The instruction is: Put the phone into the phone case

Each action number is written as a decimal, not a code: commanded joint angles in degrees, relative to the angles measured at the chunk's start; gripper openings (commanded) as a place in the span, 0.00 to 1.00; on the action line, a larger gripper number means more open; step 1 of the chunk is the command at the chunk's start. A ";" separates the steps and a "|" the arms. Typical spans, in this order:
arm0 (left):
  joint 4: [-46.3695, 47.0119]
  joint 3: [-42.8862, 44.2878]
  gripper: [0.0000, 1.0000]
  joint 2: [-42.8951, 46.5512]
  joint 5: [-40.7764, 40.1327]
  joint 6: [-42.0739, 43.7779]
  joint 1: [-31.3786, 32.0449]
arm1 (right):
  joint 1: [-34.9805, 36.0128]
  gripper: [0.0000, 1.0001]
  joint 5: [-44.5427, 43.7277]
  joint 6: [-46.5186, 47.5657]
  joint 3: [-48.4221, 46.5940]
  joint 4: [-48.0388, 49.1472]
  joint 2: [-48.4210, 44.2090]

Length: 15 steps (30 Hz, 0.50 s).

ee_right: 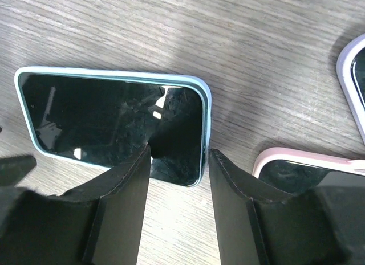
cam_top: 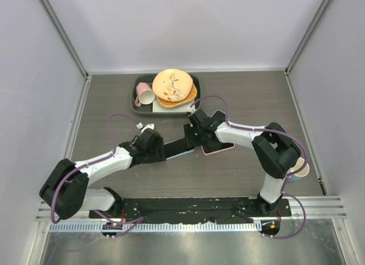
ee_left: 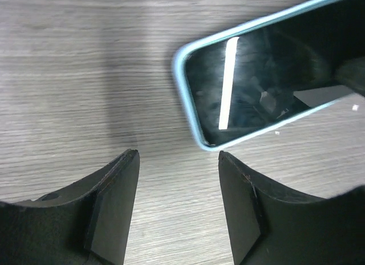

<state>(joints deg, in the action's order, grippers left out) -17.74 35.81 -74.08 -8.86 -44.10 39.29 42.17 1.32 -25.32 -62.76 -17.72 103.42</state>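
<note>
A black-screened phone [cam_top: 178,146] lies flat on the wooden table inside a light blue case [ee_right: 206,111], screen up. It also shows in the left wrist view [ee_left: 256,82] and the right wrist view [ee_right: 108,119]. My left gripper [cam_top: 158,150] is open and empty, low over the table just short of the phone's left end [ee_left: 178,154]. My right gripper [cam_top: 195,137] is open, its fingers standing over the phone's right end without closing on it [ee_right: 179,151].
A second phone in a pink case [ee_right: 308,168] lies just right of the blue one [cam_top: 219,149]. A lavender-edged device [ee_right: 355,77] shows at the right wrist view's edge. A dark tray [cam_top: 138,85] with plates and a pink cup stands at the back. A paper cup [cam_top: 300,170] stands at the right.
</note>
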 commanded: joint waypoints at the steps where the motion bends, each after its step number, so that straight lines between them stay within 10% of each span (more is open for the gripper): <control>1: 3.75 -2.32 0.62 -1.49 4.45 -0.73 -4.74 | -2.27 0.50 0.67 1.59 5.80 -4.79 -0.49; 15: 14.31 -0.93 0.57 -13.54 18.62 0.14 -12.13 | -5.70 0.40 15.09 1.76 10.91 1.98 0.47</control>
<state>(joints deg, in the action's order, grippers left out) -1.56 34.72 -82.56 8.29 -45.65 27.86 36.10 14.61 -25.69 -55.79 -10.72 101.03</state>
